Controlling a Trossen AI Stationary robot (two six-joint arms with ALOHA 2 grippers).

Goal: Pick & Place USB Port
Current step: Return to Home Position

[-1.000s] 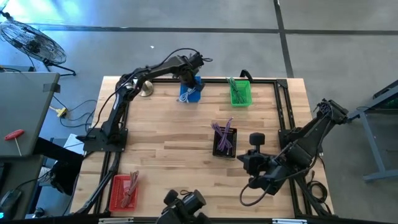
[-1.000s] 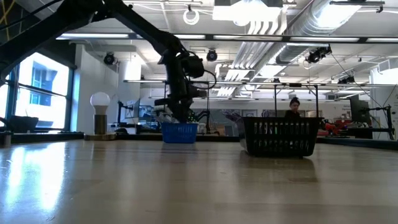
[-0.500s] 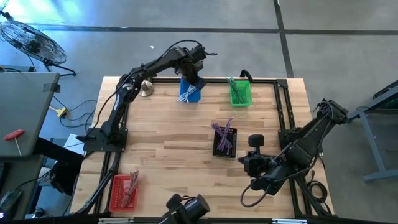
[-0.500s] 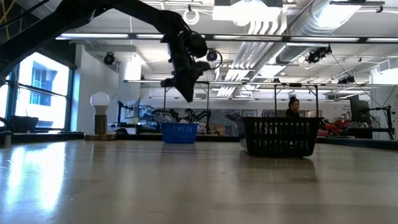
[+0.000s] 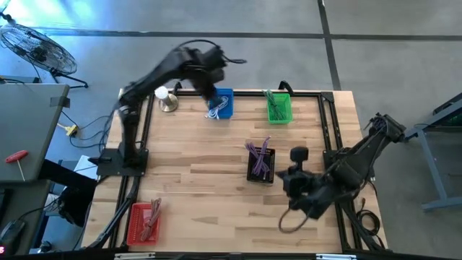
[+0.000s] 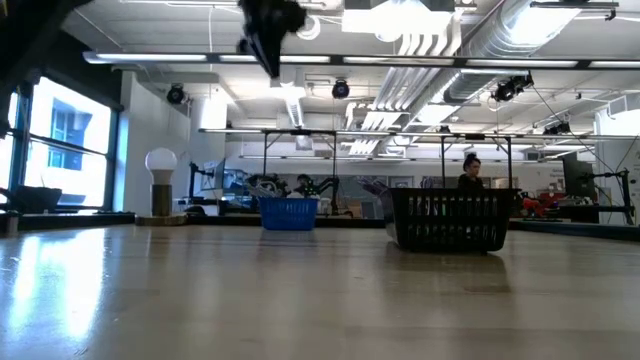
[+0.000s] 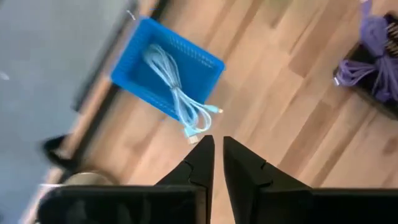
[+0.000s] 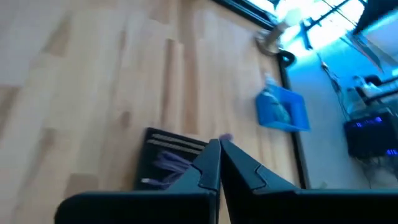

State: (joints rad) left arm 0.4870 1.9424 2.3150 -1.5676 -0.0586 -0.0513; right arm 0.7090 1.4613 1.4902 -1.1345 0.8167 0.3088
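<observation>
A light-blue USB cable (image 7: 180, 93) lies coiled in the blue basket (image 5: 220, 103) at the table's far edge. One of its ends hangs over the basket's rim (image 7: 198, 127). My left gripper (image 7: 217, 149) hangs high above the table just beside that basket. It is shut, with nothing between its fingers. In the low view it (image 6: 268, 50) is near the ceiling lights. My right gripper (image 8: 219, 152) is shut and empty. It hovers at the table's near right, pointing over the black basket (image 5: 260, 162) of purple cables.
A green basket (image 5: 279, 107) stands at the far edge, right of the blue one. A red basket (image 5: 144, 220) sits at the near left corner. A small bulb lamp (image 5: 167, 100) stands at the far left. The bare wooden table top (image 5: 195, 166) lies between the baskets.
My left gripper has risen steeply out of the blue basket and swung a little toward the table's left, rolling as it went. Its fingers carry nothing. The light-blue cable has stayed in the basket.
</observation>
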